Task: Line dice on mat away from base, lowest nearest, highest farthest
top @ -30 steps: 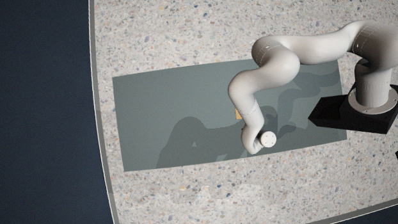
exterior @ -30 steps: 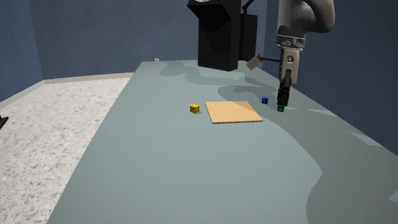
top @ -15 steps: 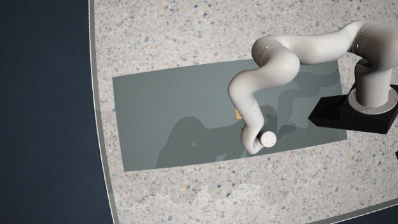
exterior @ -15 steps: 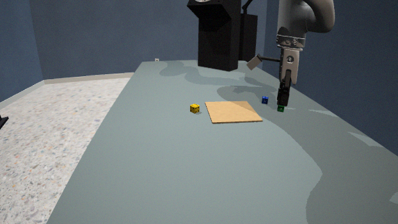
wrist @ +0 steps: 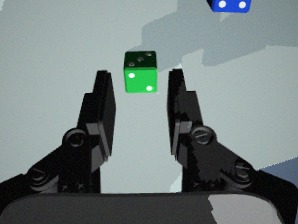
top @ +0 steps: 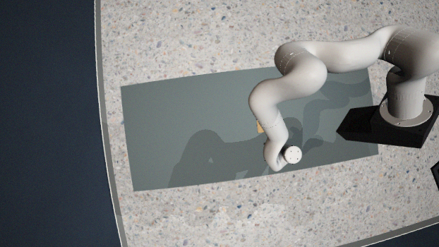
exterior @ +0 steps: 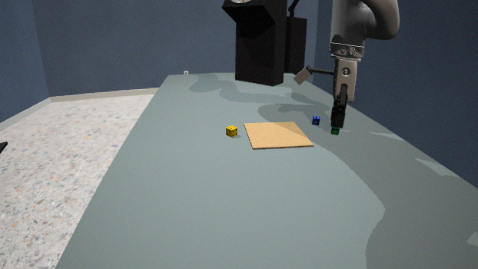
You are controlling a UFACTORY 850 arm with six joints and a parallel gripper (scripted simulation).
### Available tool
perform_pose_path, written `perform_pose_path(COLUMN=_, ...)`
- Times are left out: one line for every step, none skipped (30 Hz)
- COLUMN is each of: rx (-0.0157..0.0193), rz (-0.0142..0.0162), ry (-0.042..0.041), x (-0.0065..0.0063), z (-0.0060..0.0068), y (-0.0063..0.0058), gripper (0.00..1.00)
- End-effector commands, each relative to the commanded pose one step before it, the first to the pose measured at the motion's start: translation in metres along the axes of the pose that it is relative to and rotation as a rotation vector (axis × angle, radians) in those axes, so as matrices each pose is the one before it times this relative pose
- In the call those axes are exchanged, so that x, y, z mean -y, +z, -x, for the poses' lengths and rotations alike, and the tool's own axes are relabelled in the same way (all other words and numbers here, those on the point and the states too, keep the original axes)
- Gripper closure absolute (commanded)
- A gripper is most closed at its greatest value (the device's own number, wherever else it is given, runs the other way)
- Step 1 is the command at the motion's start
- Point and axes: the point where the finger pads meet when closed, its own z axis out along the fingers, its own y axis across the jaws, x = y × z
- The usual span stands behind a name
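Note:
The tan mat (exterior: pixel 277 134) lies flat on the grey table top; in the overhead view only a sliver of the mat (top: pixel 260 127) shows beside the arm. The green die (exterior: pixel 335 131) sits on the table to the right of the mat. The blue die (exterior: pixel 316 120) sits a little behind it, also off the mat. The yellow die (exterior: pixel 231 131) sits on the table just left of the mat. My gripper (exterior: pixel 337 123) points down right above the green die. In the wrist view the gripper's fingers stand partly open with the green die (wrist: pixel 140 71) at their tips and a gap on each side.
The black robot base (exterior: pixel 265 38) stands at the far end of the table, behind the mat. The table's right edge runs close to the green die. The arm (top: pixel 282 106) hides the dice in the overhead view.

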Motion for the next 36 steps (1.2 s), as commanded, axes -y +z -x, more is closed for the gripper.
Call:
perform_pose_path(rx=0.00085, rz=-0.00046, ry=-0.00003, x=0.00026, z=0.00048, y=0.00034, gripper=0.64)
perform_pose_path(rx=0.0, rz=0.0, ry=0.0, x=0.0, z=0.0, y=0.00055, gripper=0.64)
perform_pose_path(rx=0.0, rz=0.0, ry=0.0, x=0.0, z=0.0, y=0.00071, gripper=0.64)
perform_pose_path(rx=0.0, rz=0.0, ry=0.0, x=0.0, z=0.0, y=0.00087, gripper=0.64)
perform_pose_path(rx=0.0, rz=0.0, ry=0.0, x=0.0, z=0.0, y=0.00102, gripper=0.64)
perform_pose_path(rx=0.0, rz=0.0, ry=0.0, x=0.0, z=0.0, y=0.00115, gripper=0.64)
perform_pose_path(rx=0.0, rz=0.0, ry=0.0, x=0.0, z=0.0, y=0.00126, gripper=0.64)
perform_pose_path(rx=0.0, rz=0.0, ry=0.0, x=0.0, z=0.0, y=0.00136, gripper=0.64)
perform_pose_path(rx=0.0, rz=0.0, ry=0.0, x=0.0, z=0.0, y=0.00144, gripper=0.64)
perform_pose_path(rx=0.0, rz=0.0, ry=0.0, x=0.0, z=0.0, y=0.00148, gripper=0.64)
perform_pose_path(rx=0.0, rz=0.0, ry=0.0, x=0.0, z=0.0, y=0.0015, gripper=0.64)
perform_pose_path(rx=0.0, rz=0.0, ry=0.0, x=0.0, z=0.0, y=0.0, gripper=0.64)
perform_pose_path(rx=0.0, rz=0.0, ry=0.0, x=0.0, z=0.0, y=0.0, gripper=0.64)
perform_pose_path(rx=0.0, rz=0.0, ry=0.0, x=0.0, z=0.0, y=0.0015, gripper=0.64)
perform_pose_path(rx=0.0, rz=0.0, ry=0.0, x=0.0, z=0.0, y=0.00146, gripper=0.64)
perform_pose_path(rx=0.0, rz=0.0, ry=0.0, x=0.0, z=0.0, y=0.0014, gripper=0.64)
perform_pose_path(rx=0.0, rz=0.0, ry=0.0, x=0.0, z=0.0, y=0.00132, gripper=0.64)
perform_pose_path(rx=0.0, rz=0.0, ry=0.0, x=0.0, z=0.0, y=0.00123, gripper=0.64)
perform_pose_path(rx=0.0, rz=0.0, ry=0.0, x=0.0, z=0.0, y=0.0011, gripper=0.64)
perform_pose_path(rx=0.0, rz=0.0, ry=0.0, x=0.0, z=0.0, y=0.00096, gripper=0.64)
perform_pose_path(rx=0.0, rz=0.0, ry=0.0, x=0.0, z=0.0, y=0.00082, gripper=0.64)
perform_pose_path(rx=0.0, rz=0.0, ry=0.0, x=0.0, z=0.0, y=0.00067, gripper=0.64)
perform_pose_path(rx=0.0, rz=0.0, ry=0.0, x=0.0, z=0.0, y=0.00052, gripper=0.64)
perform_pose_path(rx=0.0, rz=0.0, ry=0.0, x=0.0, z=0.0, y=0.00038, gripper=0.64)
perform_pose_path(rx=0.0, rz=0.0, ry=0.0, x=0.0, z=0.0, y=0.00025, gripper=0.64)
perform_pose_path(rx=0.0, rz=0.0, ry=0.0, x=0.0, z=0.0, y=0.00014, gripper=0.64)
perform_pose_path(rx=0.0, rz=0.0, ry=0.0, x=0.0, z=0.0, y=0.00005, gripper=0.64)
perform_pose_path(rx=0.0, rz=0.0, ry=0.0, x=0.0, z=0.0, y=0.00001, gripper=0.64)
perform_pose_path(rx=0.0, rz=0.0, ry=0.0, x=0.0, z=0.0, y=0.0, gripper=0.64)
perform_pose_path(rx=0.0, rz=0.0, ry=0.0, x=0.0, z=0.0, y=0.0, gripper=0.64)
perform_pose_path(rx=0.0, rz=0.0, ry=0.0, x=0.0, z=0.0, y=0.0, gripper=0.64)
perform_pose_path(rx=0.0, rz=0.0, ry=0.0, x=0.0, z=0.0, y=0.0, gripper=0.64)
perform_pose_path(rx=0.0, rz=0.0, ry=0.0, x=0.0, z=0.0, y=0.0, gripper=0.64)
perform_pose_path(rx=0.0, rz=0.0, ry=0.0, x=0.0, z=0.0, y=0.0, gripper=0.64)
perform_pose_path(rx=0.0, rz=0.0, ry=0.0, x=0.0, z=0.0, y=0.0, gripper=0.64)
perform_pose_path(rx=0.0, rz=0.0, ry=0.0, x=0.0, z=0.0, y=0.0, gripper=0.64)
